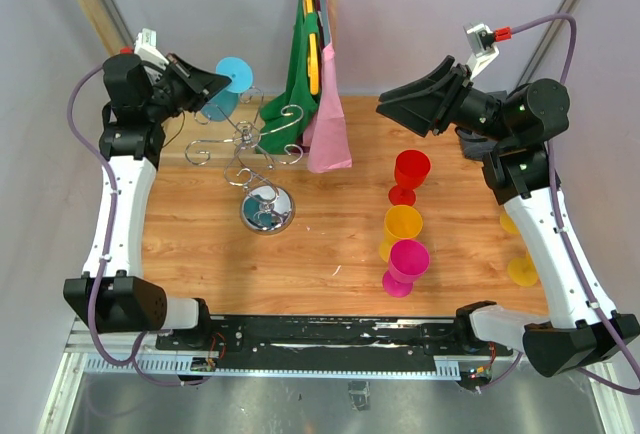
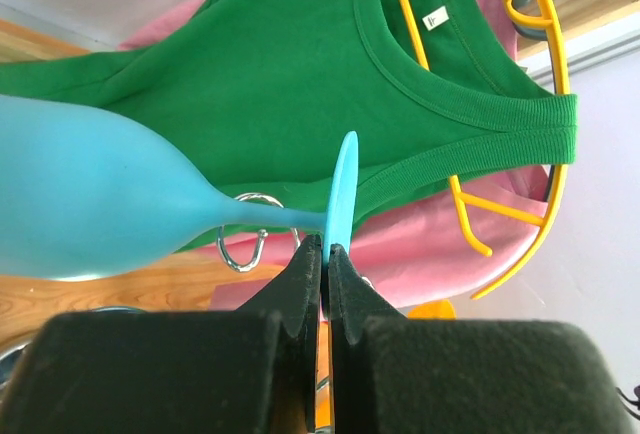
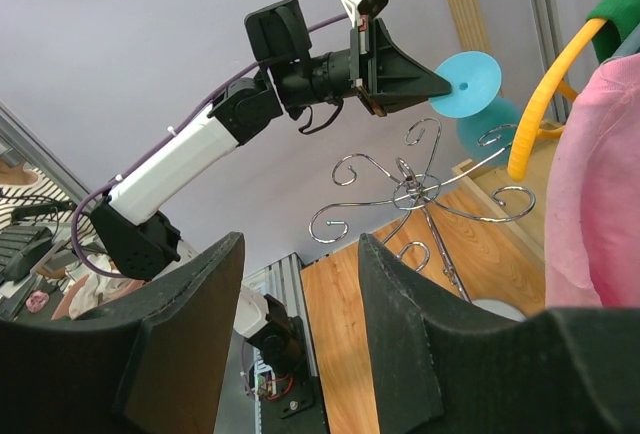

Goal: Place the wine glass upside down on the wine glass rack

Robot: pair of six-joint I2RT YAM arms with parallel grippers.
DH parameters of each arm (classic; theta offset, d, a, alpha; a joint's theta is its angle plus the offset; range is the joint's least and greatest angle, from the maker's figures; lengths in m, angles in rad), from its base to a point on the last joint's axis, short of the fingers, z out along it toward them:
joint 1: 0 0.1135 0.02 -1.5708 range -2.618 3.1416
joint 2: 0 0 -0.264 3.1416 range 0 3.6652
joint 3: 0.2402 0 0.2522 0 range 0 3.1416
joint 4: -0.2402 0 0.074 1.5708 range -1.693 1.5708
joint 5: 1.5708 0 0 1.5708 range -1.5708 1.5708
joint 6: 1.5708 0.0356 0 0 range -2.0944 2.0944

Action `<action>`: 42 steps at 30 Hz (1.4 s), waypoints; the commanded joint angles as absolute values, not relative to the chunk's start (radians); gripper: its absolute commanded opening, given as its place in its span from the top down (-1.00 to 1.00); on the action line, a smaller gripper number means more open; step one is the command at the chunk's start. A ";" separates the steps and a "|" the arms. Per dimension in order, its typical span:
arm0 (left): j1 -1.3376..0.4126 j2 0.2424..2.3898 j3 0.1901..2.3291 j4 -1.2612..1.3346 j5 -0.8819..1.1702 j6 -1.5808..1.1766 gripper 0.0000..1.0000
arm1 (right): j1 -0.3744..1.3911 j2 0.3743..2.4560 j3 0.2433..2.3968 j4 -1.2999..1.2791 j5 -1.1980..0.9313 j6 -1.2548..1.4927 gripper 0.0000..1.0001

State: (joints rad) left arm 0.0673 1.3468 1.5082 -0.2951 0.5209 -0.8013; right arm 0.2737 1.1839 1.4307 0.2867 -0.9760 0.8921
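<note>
A blue wine glass (image 1: 232, 76) hangs in the air at the back left, above the outer hooks of the wine glass rack (image 1: 254, 144). My left gripper (image 1: 218, 84) is shut on the rim of the glass's round foot (image 2: 343, 189). The bowl (image 2: 90, 204) points away to the left in the left wrist view. One chrome hook (image 2: 243, 246) shows just below the stem. The rack's domed base (image 1: 267, 210) stands on the wooden table. In the right wrist view the glass (image 3: 468, 84) sits above the rack (image 3: 420, 190). My right gripper (image 1: 385, 106) is open and empty, raised at the back right.
Red (image 1: 410, 172), yellow (image 1: 402, 224) and magenta (image 1: 407, 262) glasses stand in a row right of centre. Another yellow glass (image 1: 520, 270) is under the right arm. A green shirt (image 1: 300, 64) and pink garment (image 1: 328, 129) hang from the wooden rail behind the rack.
</note>
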 commanded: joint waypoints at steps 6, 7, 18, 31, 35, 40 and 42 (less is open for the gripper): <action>0.077 1.308 1.467 -0.291 0.574 -0.842 0.99 | 0.261 1.164 1.420 0.311 -0.968 0.896 -0.02; 0.077 1.306 1.461 -0.291 0.574 -0.846 0.99 | 0.260 1.162 1.419 0.310 -0.967 0.896 -0.02; 0.077 1.295 1.450 -0.349 0.588 -0.843 1.00 | 0.261 1.159 1.414 0.311 -0.965 0.899 -0.02; 0.077 1.294 1.416 -0.355 0.667 -0.838 0.99 | 0.261 1.161 1.411 0.311 -0.963 0.903 -0.02; 0.077 1.294 1.406 -0.342 0.696 -0.840 0.99 | 0.261 1.166 1.415 0.314 -0.962 0.908 -0.02; 0.077 1.308 1.396 -0.288 0.766 -0.864 0.99 | 0.261 1.169 1.417 0.316 -0.963 0.911 -0.02; 0.077 1.315 1.393 -0.263 0.781 -0.880 1.00 | 0.261 1.170 1.418 0.317 -0.963 0.914 -0.02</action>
State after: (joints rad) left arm 0.0700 1.3167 1.3991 -0.3462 0.6987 -0.8505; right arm 0.2741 1.1816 1.4143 0.2867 -0.9722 0.9005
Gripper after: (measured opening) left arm 0.035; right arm 0.510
